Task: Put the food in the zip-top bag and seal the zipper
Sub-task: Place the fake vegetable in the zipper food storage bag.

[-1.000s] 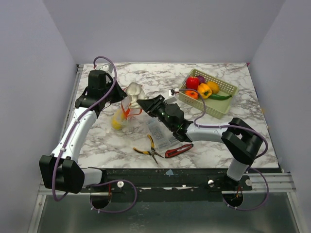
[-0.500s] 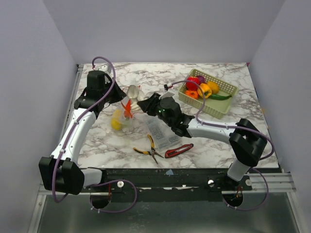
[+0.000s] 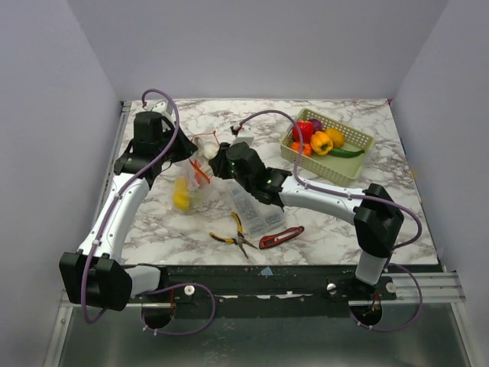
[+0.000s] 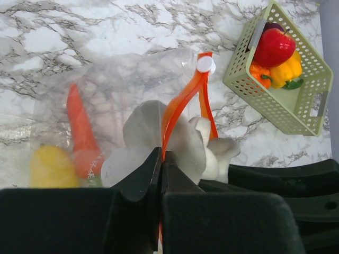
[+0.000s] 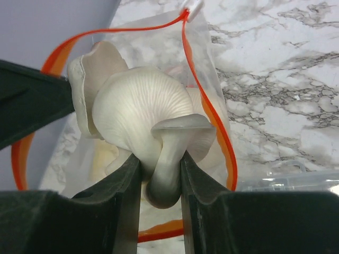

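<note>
The clear zip-top bag [image 3: 189,187] lies at the table's left, its orange-red zipper [image 4: 185,100] held open as a loop [image 5: 206,116]. My left gripper [image 4: 161,159] is shut on the zipper edge and holds the mouth up. My right gripper [image 5: 160,174] is shut on the stem of a white toy mushroom cluster [image 5: 143,100] and holds it in the bag's mouth [image 3: 208,149]. A yellow fruit [image 4: 50,166] and an orange-red carrot [image 4: 79,129] lie inside the bag. More food, red, yellow, orange, purple and green, sits in the green basket [image 3: 348,164].
A rigid clear box of small parts [image 3: 256,210] lies just right of the bag. Yellow-handled pliers [image 3: 233,233] and a red-handled tool [image 3: 281,237] lie near the front edge. The basket also shows in the left wrist view [image 4: 296,114].
My right gripper has carried the mushroom leftward and down into the bag's mouth. The left gripper has kept its hold on the zipper, shifting slightly left.
</note>
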Motion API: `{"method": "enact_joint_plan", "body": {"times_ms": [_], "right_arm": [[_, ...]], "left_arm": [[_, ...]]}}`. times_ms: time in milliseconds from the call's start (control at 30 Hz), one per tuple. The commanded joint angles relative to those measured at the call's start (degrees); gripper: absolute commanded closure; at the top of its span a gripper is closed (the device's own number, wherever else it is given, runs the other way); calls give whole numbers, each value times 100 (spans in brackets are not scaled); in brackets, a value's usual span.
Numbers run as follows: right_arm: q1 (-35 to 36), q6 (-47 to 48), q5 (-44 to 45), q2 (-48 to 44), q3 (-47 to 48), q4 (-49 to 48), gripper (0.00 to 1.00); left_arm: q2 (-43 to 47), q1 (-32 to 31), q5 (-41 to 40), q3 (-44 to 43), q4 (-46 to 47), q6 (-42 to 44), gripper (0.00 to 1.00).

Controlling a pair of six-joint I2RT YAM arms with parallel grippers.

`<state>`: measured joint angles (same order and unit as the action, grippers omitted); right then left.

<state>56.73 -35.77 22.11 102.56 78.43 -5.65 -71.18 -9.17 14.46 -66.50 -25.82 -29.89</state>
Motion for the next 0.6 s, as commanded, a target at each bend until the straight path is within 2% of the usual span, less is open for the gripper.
{"method": "enact_joint_plan", "body": {"times_ms": [0,167,267,533,567], "right_arm": [[263,497,691,383,500,972,100],[310,614,984,367,572,1075,99],[305,615,857,397,797,1104,89],[311,100,1150,1029,1982,1580,81],[309,50,1249,1125,2126,1675,76]], "left_arm": [[185,20,92,48,123,36,100],[221,29,-267,5,-26,106,100],[228,29,-120,23,39,84,100],[314,29,-143,94,113,105,100],[316,29,-170,90,104,115,100]]}}
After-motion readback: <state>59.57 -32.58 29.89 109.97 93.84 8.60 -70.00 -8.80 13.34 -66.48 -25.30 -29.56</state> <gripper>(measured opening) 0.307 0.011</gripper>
